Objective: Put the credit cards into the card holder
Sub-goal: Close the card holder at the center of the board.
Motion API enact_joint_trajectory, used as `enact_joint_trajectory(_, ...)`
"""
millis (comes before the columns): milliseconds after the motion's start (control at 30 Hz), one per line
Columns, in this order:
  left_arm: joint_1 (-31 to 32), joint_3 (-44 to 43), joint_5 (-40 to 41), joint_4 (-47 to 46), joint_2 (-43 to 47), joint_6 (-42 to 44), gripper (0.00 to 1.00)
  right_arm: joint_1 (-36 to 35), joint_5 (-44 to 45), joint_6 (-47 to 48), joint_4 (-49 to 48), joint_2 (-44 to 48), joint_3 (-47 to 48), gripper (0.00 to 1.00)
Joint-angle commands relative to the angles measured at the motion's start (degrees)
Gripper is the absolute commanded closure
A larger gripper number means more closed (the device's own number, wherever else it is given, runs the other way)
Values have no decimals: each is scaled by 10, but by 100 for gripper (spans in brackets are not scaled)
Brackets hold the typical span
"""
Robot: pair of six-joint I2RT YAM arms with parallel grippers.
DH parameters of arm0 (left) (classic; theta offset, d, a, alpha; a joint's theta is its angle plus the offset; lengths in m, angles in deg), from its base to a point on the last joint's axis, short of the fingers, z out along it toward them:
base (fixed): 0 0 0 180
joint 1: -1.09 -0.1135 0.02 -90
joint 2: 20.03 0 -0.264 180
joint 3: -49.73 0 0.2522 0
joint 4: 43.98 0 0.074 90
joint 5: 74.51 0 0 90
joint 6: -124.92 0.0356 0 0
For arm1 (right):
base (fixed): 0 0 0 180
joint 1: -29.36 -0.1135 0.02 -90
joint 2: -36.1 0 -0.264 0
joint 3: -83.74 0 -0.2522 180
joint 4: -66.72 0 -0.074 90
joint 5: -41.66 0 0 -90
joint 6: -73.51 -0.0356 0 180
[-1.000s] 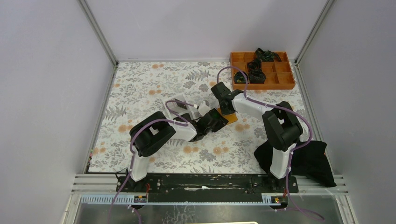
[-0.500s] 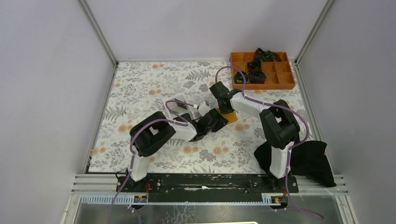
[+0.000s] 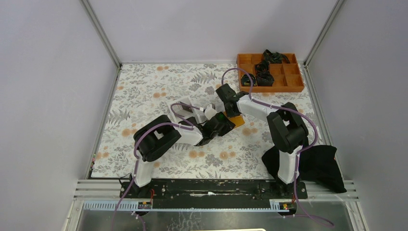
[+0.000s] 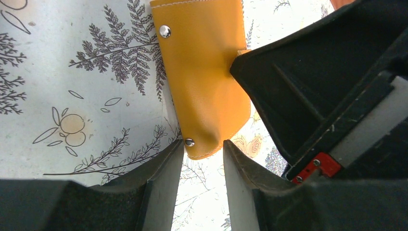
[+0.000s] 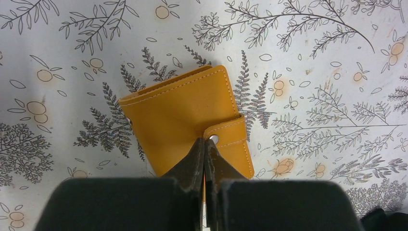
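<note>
The orange-tan card holder lies folded shut on the flowered table between both arms, its clasp tab fastened. My left gripper reaches it from the left. Seen by the left wrist, the jaws of the left gripper stand partly apart and close on the near riveted corner of the card holder. My right gripper comes down from behind. Its fingers are shut, and the right gripper's tips rest by the snap on the card holder. The credit cards are out of view.
A white box stands just left of the left gripper. The orange compartment tray with black cloth bundles sits at the back right. A black cloth lies by the right arm's base. Walls enclose the table.
The right gripper has edged slightly left and back over the card holder. The left arm and the card holder have not moved.
</note>
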Motion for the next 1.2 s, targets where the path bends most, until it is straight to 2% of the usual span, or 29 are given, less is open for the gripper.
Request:
enact_joint_trajectory(0, 2, 56, -13, 291, -100, 56, 54, 5, -27, -12, -6, 3, -1, 100)
enact_joint_trajectory(600, 2, 51, -11, 296, -101, 55, 54, 10, -10, -17, -2, 42, -21, 100)
enact_joint_trajectory(1167, 2, 50, -12, 298, -103, 56, 54, 23, -27, -19, -12, 34, -32, 100)
